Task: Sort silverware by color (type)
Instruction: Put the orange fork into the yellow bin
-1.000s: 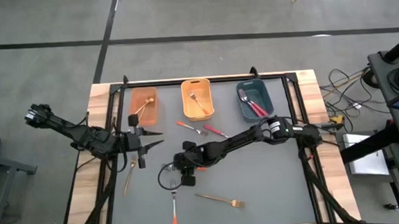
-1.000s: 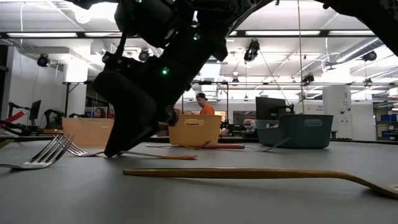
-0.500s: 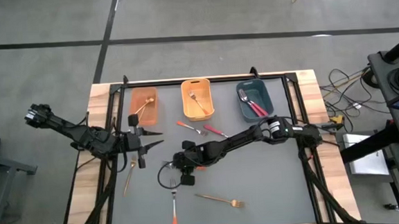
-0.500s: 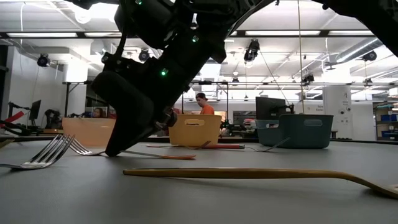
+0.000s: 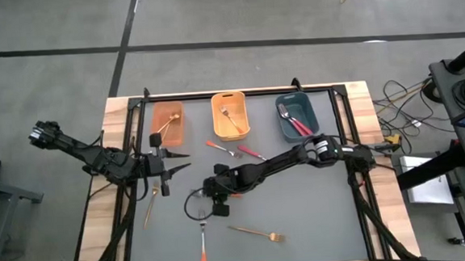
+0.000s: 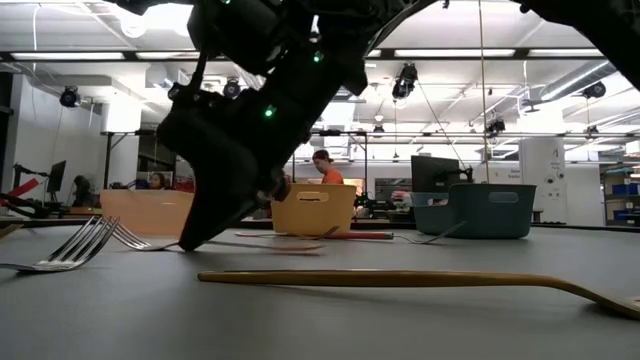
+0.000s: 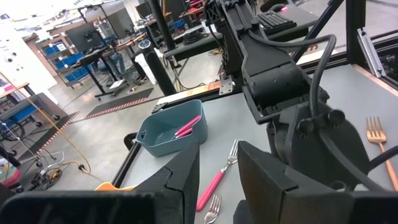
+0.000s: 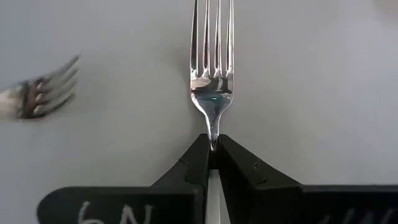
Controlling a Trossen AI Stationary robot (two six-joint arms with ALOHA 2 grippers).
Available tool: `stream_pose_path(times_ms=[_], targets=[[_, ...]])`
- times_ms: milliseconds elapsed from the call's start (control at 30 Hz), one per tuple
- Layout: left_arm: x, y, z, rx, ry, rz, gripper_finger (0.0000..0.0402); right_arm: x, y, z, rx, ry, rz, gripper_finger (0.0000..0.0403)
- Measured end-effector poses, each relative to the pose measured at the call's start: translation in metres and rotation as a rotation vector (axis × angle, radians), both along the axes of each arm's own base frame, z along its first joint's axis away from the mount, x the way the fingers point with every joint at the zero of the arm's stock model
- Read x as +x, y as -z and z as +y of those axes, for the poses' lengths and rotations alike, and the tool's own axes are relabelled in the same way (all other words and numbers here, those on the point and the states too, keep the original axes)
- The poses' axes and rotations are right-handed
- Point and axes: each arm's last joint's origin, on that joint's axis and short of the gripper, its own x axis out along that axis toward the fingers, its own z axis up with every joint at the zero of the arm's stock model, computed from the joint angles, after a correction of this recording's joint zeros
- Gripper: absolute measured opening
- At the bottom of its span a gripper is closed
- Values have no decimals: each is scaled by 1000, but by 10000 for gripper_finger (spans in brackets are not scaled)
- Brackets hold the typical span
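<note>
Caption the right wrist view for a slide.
Right gripper shut on the neck of a silver-tined fork being lifted off the gray table, a second fork nearby.

Handwritten "6N", partly cut off, on right end effector [image 8: 212, 163].

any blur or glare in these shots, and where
Right wrist view: the fork between the shut right gripper is sharp, with a bright glint on its tines; a second fork at the edge is smeared. Low view: ceiling lights glare, and the nearby arm is a dark silhouette.
</note>
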Motion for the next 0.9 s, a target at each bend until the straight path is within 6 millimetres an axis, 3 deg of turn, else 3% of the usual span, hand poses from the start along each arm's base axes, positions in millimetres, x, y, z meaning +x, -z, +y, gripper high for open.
stream_pose_path(times_ms=[400,900], targets=[[0,0,0,0,-1,0,91,-11,-44,-6,7,39,-26,18],[0,1,0,6,-2,12,91,-23,-93,-44,-9,207,-76,18]])
